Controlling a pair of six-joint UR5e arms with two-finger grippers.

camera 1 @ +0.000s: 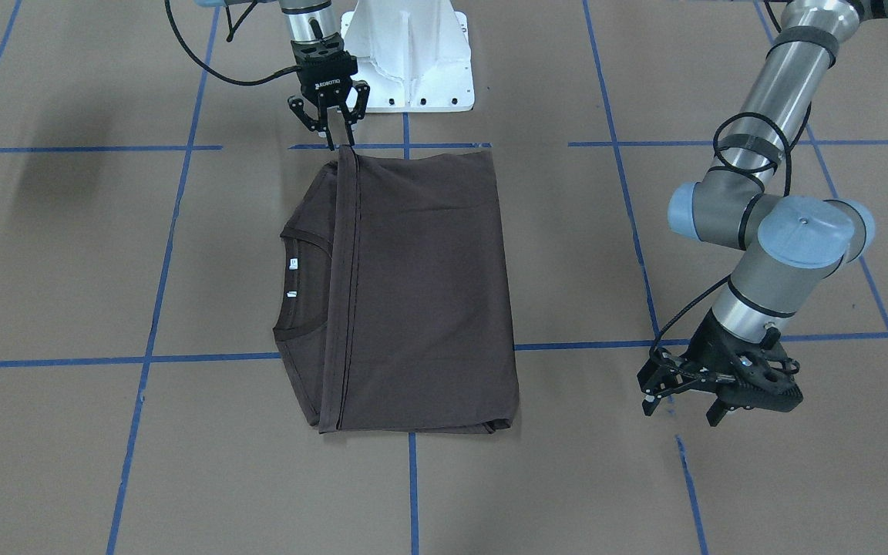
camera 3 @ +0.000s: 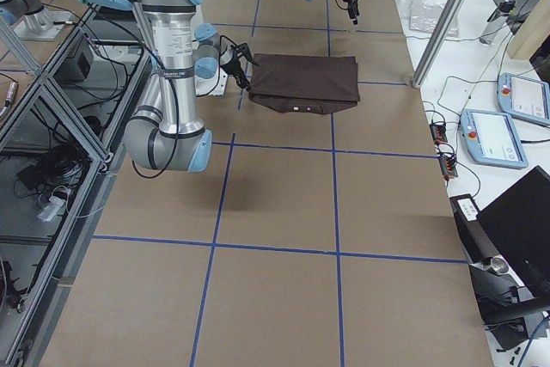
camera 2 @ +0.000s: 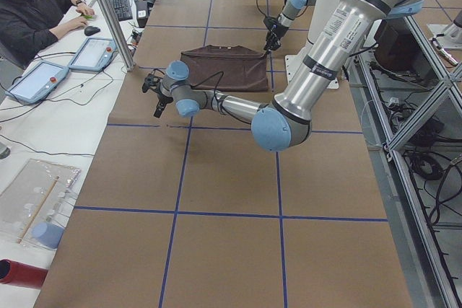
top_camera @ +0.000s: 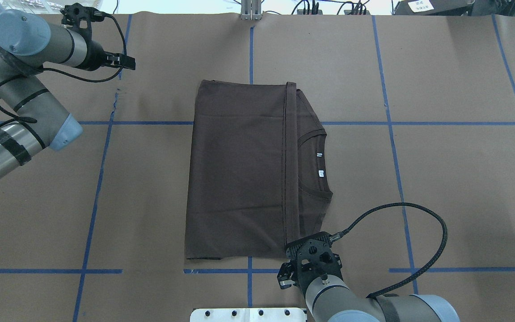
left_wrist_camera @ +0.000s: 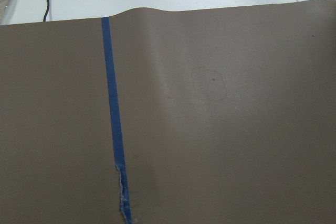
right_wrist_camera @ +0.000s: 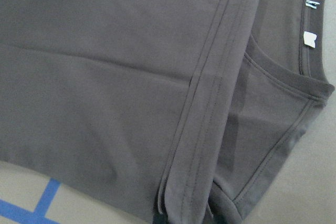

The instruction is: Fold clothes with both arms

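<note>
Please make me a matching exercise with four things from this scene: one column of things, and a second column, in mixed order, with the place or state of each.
Things:
1. left gripper
2. right gripper
3. neck tags
4. T-shirt

Places or states:
A. folded, lying flat
B. at the T-shirt's hem corner
C. white, inside the collar
D. open, over bare table

Pairs: 1-D; 2-B; 3-C; 4-A.
</note>
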